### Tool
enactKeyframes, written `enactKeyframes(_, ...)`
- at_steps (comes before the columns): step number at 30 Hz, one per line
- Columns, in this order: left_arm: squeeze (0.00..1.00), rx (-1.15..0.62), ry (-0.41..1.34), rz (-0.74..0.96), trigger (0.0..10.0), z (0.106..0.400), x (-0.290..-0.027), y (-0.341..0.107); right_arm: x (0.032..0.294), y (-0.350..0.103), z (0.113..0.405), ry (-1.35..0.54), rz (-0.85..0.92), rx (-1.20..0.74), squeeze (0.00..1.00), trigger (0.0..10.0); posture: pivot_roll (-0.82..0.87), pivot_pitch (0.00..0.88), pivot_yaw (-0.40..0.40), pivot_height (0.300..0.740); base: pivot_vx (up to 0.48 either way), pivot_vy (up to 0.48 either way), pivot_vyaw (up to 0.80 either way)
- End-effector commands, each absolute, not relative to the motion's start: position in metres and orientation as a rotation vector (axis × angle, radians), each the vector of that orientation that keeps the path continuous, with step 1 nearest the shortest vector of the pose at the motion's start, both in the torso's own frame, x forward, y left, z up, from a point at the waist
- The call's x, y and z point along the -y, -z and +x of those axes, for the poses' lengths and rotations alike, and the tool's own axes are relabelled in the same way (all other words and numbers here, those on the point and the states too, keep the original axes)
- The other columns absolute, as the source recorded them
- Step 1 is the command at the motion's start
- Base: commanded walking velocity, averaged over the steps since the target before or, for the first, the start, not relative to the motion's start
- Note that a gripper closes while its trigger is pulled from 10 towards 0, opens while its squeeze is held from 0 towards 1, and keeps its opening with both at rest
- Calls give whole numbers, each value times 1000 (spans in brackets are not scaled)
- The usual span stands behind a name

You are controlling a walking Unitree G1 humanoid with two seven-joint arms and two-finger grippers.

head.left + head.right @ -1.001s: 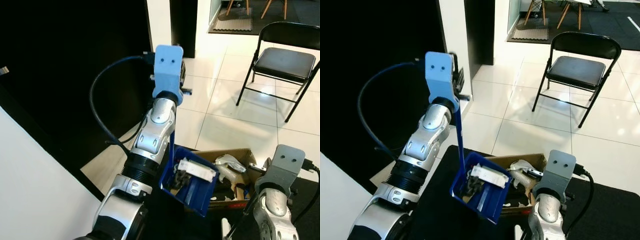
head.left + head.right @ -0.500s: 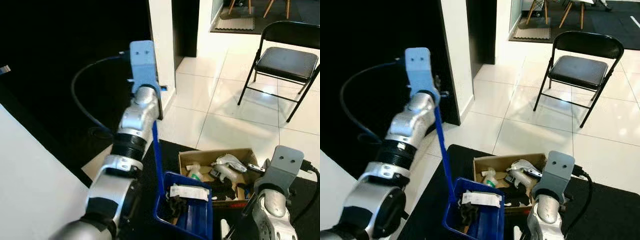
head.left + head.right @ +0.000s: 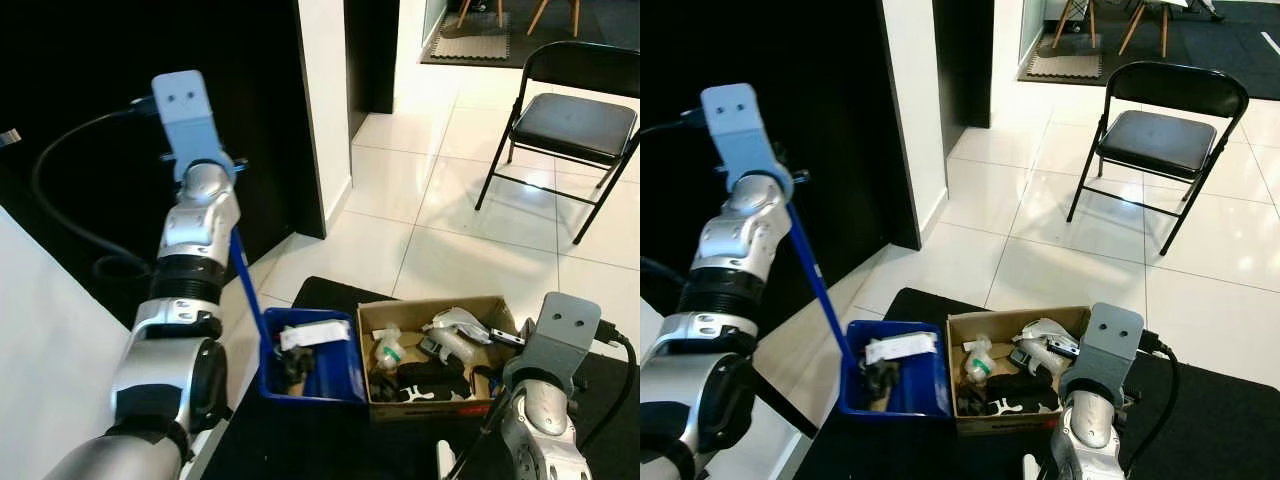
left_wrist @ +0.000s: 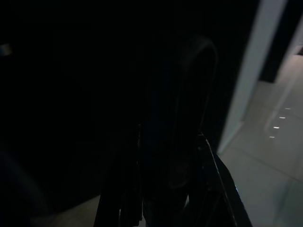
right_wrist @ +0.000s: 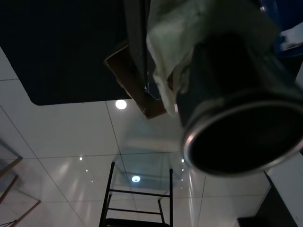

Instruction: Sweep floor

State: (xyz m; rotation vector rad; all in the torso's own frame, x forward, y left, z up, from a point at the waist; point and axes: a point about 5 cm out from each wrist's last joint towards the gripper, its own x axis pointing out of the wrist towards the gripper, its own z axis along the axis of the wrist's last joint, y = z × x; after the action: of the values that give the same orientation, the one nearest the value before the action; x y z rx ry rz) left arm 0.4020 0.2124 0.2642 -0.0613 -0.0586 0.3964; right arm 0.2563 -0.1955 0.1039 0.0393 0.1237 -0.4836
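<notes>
White tiles [image 3: 380, 250] — folding chair [image 3: 560, 125], cardboard box [image 3: 430, 350]

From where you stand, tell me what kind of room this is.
Probably a tiled indoor hall or lobby: glossy white floor tiles, a black folding chair, and a cardboard box of rubbish on a black mat.

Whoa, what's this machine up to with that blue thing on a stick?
It is a humanoid robot tidying the floor. Its left arm is raised and holds the long handle of a blue dustpan, which hangs above a black mat with scraps of paper and dark debris in it. Right beside the pan is a cardboard box full of rubbish. The right arm is low, near the box, next to a dark metal-rimmed cylinder. A black folding chair stands on the white tiles beyond.
</notes>
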Motion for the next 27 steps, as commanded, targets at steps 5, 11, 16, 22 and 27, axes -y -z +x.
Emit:
enactKeyframes(5, 0, 55, -495, -74, 10000, 397, -244, -255, 195, -101, 255, 484, 30, -131, 0, 10000, -48, 126, 106, 740, 0, 0, 0)
enactKeyframes(11, 0, 40, -532, -138, 10000, 391, -260, -229, 194, -101, 256, 477, 31, -131, 0, 10000, -48, 126, 106, 740, 0, 0, 0)
enactKeyframes(16, 0, 36, -543, -131, 10000, 384, -264, -210, 194, -101, 257, 471, 31, -127, 0, 10000, -48, 126, 106, 740, 0, 0, 0)
enactKeyframes(22, 0, 25, -509, -90, 10000, 376, -268, -189, 194, -102, 258, 461, 30, -118, 0, 10000, -43, 122, 90, 740, 0, 0, 0)
enactKeyframes(27, 0, 10, -467, -82, 10000, 371, -265, -177, 193, -100, 257, 454, 29, -118, 0, 10000, -43, 118, 88, 740, 0, 0, 0)
